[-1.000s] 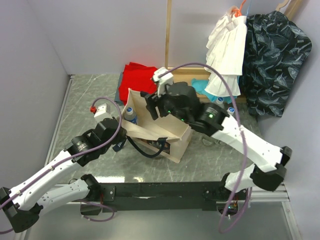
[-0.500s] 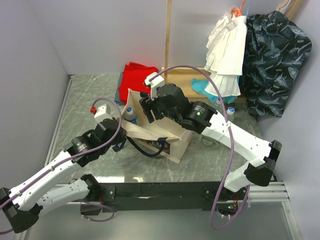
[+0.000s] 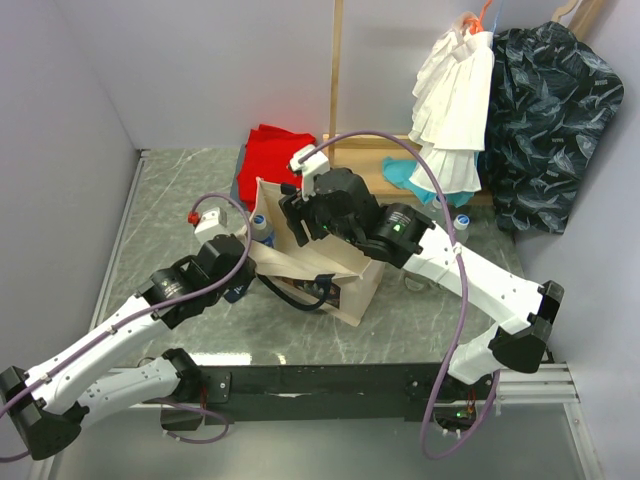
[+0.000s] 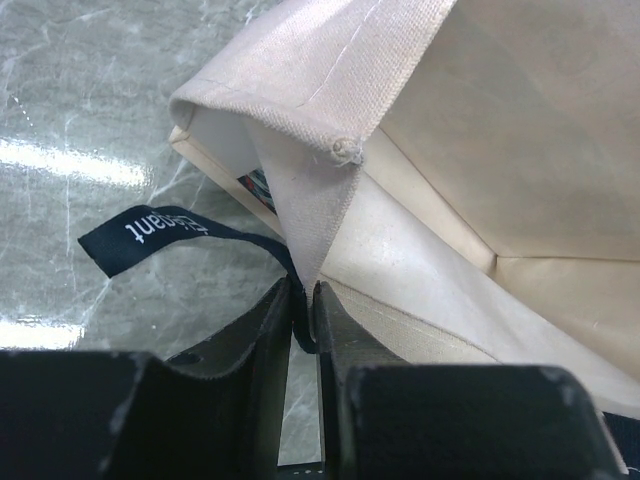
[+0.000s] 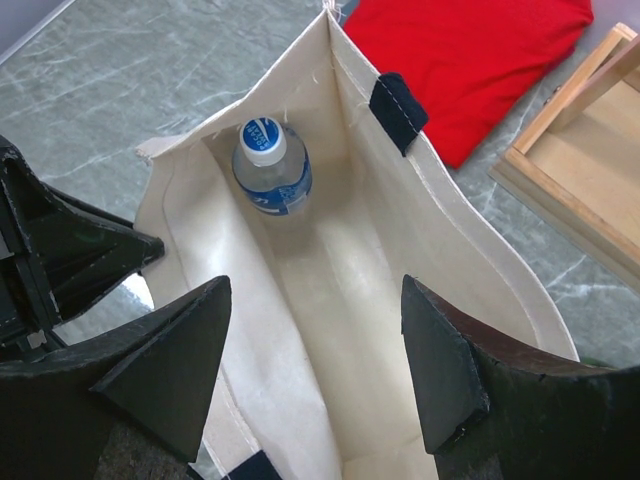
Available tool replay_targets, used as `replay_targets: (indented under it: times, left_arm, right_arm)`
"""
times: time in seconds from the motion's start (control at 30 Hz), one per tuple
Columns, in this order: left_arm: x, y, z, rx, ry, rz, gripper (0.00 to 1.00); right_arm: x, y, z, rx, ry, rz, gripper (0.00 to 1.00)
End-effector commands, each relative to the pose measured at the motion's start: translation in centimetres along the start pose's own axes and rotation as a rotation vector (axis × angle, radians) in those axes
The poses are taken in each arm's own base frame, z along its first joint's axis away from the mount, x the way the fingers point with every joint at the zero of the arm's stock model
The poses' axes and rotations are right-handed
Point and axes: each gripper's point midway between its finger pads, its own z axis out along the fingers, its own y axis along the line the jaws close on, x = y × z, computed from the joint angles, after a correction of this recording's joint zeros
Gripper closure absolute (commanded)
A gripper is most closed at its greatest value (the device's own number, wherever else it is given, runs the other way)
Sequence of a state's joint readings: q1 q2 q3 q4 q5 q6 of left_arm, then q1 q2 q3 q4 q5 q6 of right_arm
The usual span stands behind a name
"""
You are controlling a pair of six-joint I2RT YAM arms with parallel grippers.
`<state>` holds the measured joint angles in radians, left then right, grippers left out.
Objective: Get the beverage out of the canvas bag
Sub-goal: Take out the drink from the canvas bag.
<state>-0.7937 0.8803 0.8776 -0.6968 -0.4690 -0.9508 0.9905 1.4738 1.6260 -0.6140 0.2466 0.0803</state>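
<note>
Bottle (image 5: 272,165) upright inside canvas bag (image 5: 400,230), left far corner; folded cloth (image 5: 470,60) behind bag; wooden tray (image 5: 590,150) right of cloth

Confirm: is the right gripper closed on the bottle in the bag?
No, the right gripper hovers open above the canvas bag, with the bottle standing untouched in a corner inside.

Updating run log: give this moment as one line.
left gripper: shut on beige canvas bag | right gripper: open above bag | clear plastic bottle: inside

navy tag (image 4: 150,235) on canvas bag (image 4: 450,150) — upside down, ends "ant"
</note>
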Motion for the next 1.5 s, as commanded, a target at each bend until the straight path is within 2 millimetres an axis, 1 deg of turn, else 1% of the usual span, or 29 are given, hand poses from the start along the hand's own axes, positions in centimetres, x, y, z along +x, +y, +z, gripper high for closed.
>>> replay_targets:
  times: [0.0,0.2,0.43,0.53,0.67,0.9,1.0,1.03,1.17,1.2,1.33,1.37,1.4,1.47]
  left_arm:
    - [-1.1,-0.9,-0.6,0.029,-0.026,0.0,0.79]
    - [-1.3,-0.6,-0.8,0.023,-0.034,-0.005,0.79]
    - [-1.2,-0.4,-0.9,0.02,-0.036,-0.015,0.8]
    - [-1.1,0.0,-0.9,0.008,-0.038,-0.015,0.79]
    - [-1.2,0.0,-1.0,0.014,-0.043,-0.026,0.8]
    - [-1.1,0.2,-1.1,0.015,-0.043,-0.041,0.79]
    - [-0.6,0.1,-0.9,0.024,-0.031,-0.044,0.8]
    - [-0.7,0.0,-0.9,0.027,-0.033,-0.044,0.8]
    - [-0.7,-0.2,-0.7,0.026,-0.03,-0.041,0.8]
    - [-0.7,-0.2,-0.6,0.022,-0.029,-0.038,0.8]
    - [-0.8,-0.4,-0.6,0.026,-0.03,-0.04,0.8]
    - [-0.6,-0.3,-0.5,0.025,-0.028,-0.039,0.8]
    - [-0.7,-0.4,-0.5,0.028,-0.03,-0.039,0.8]
    - [-0.7,-0.3,-0.5,0.027,-0.029,-0.041,0.8]
  right_arm:
    - [-1.4,-0.3,-0.4,0.009,-0.059,0.006,0.25]
    - [-1.7,-0.1,-0.1,-0.003,-0.066,0.001,0.24]
    - [-1.3,0.3,0.5,-0.012,-0.059,0.005,0.24]
    - [-1.1,0.8,1.2,-0.029,-0.05,0.001,0.24]
    - [-0.9,1.3,2.2,-0.047,-0.034,-0.006,0.24]
    - [-1.0,2.0,3.6,-0.06,-0.024,-0.022,0.24]
    - [-0.3,1.9,4.8,-0.045,-0.001,-0.034,0.24]
    - [0.3,2.1,5.5,-0.048,0.015,-0.042,0.24]
    - [1.0,2.6,7.1,-0.055,0.04,-0.058,0.24]
    - [0.8,2.6,7.2,-0.053,0.035,-0.06,0.24]
    - [0.9,2.8,8.9,-0.056,0.034,-0.073,0.24]
    - [1.0,2.8,9.0,-0.053,0.046,-0.076,0.24]
    - [0.4,2.8,9.1,-0.051,0.038,-0.073,0.24]
    - [0.7,2.9,9.8,-0.053,0.046,-0.075,0.24]
